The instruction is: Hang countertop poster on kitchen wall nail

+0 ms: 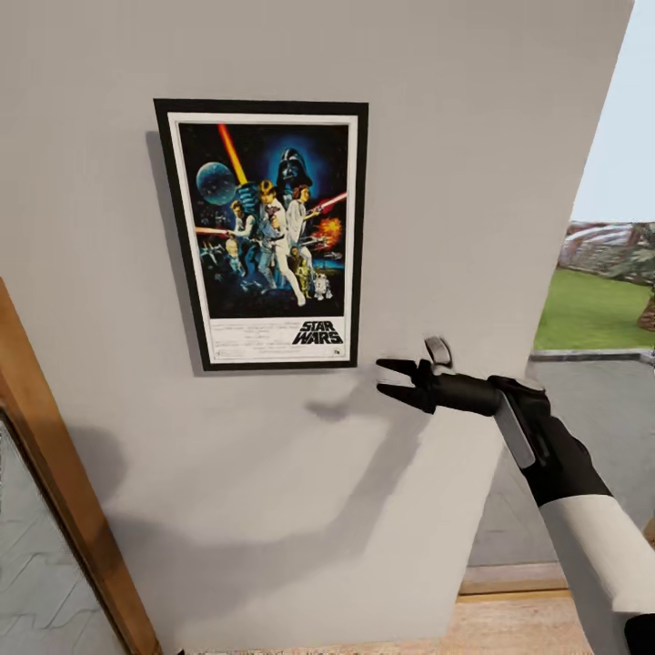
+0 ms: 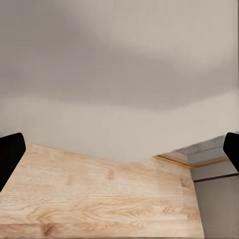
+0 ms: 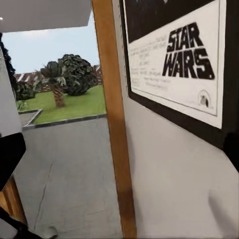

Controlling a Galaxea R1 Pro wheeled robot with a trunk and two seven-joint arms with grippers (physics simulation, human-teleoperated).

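The poster (image 1: pixel 266 235) hangs flat against a pale grey wall (image 1: pixel 455 136), slightly tilted in the head view, with its thin black frame, white border and dark blue space art of figures, a lightsaber beam and a helmeted head. At the lower right of its white panel the black lettering reads "STAR WARS" (two stacked words); the fine credit lines beside it are too small to read. Its shadow falls on the wall along its left edge.

The right gripper (image 1: pixel 389 378) hovers just below and to the right of the poster's lower right corner, apart from the frame. Its two black fingers are spread with a clear gap between them and nothing is held in that gap. The arm's shadow lies on the wall beneath it.

From the right wrist camera, the poster's lower corner (image 3: pixel 184 64) shows close up, again with "STAR WARS" legible and a small round emblem under it that cannot be made out. A wooden door frame (image 3: pixel 115 124) runs beside the wall, with paving, a lawn (image 3: pixel 69 107) and shrubs beyond.

The left gripper (image 2: pixel 119 152) shows as two dark fingertips (image 2: pixel 10 154) at opposite edges of its wrist picture, standing wide apart with nothing between them, over a light wooden floor (image 2: pixel 99 199) meeting the wall's foot.
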